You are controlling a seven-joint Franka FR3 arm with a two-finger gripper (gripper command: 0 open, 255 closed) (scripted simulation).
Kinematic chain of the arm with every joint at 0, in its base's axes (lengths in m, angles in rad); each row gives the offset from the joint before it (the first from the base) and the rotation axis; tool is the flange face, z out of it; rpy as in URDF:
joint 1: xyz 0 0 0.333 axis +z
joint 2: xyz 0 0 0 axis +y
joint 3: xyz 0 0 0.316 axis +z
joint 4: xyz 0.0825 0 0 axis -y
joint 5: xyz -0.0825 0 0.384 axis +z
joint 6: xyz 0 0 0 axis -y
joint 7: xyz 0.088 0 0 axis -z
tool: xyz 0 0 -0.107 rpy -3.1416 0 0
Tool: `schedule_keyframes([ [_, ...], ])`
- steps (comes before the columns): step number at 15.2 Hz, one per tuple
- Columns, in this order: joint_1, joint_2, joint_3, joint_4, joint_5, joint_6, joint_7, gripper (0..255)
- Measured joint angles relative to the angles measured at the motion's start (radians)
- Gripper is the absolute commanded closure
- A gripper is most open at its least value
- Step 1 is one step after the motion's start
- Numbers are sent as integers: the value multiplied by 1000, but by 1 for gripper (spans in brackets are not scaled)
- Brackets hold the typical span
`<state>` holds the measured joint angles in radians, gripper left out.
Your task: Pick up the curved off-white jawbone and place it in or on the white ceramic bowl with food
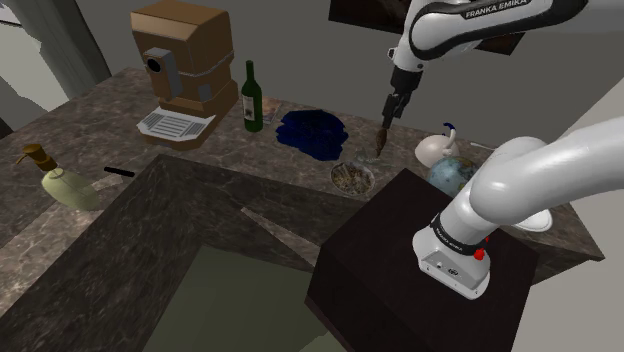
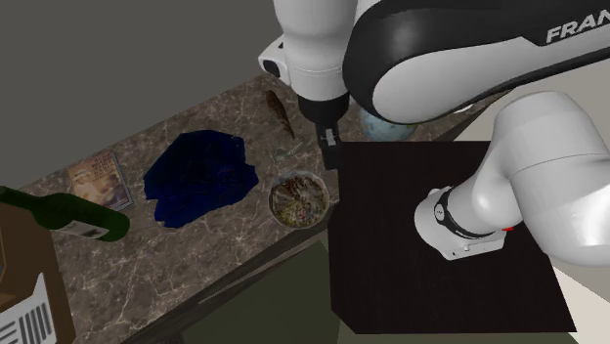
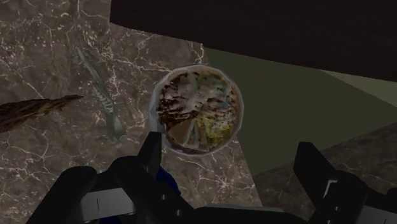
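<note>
The jawbone (image 1: 381, 140) is drawn as a thin, pale curved piece, lying on the marble counter (image 1: 120, 110). It also appears in the second exterior view (image 2: 281, 112) and off to the side of the fingers in the wrist view (image 3: 35, 109). The bowl with food (image 1: 353, 177) (image 2: 298, 198) (image 3: 197, 109) stands near the counter's edge beside the stand. My gripper (image 1: 393, 108) (image 2: 328, 139) (image 3: 232, 159) hangs above the counter near jawbone and bowl, open, with nothing between its fingers (image 3: 151, 149).
A crumpled blue cloth (image 2: 200, 176) lies next to the bowl, and the jawbone lies between bowl and a dark brown piece. A green bottle (image 1: 253, 98), a coffee machine (image 1: 183, 65), a white teapot (image 1: 438, 148) and a soap dispenser (image 1: 60, 180) share the counter. The dark stand (image 1: 420, 260) borders the bowl.
</note>
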<state>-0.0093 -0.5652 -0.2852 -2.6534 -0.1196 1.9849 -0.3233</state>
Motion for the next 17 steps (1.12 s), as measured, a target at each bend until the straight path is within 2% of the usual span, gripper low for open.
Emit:
schedule_keyframes([
  [6,2,206,-87,-9,-44,204,-146,0],
  [9,6,332,-131,7,-43,310,-231,0],
  [12,14,469,-161,23,-16,425,-317,0],
  [17,-1,708,-171,107,84,566,-496,0],
])
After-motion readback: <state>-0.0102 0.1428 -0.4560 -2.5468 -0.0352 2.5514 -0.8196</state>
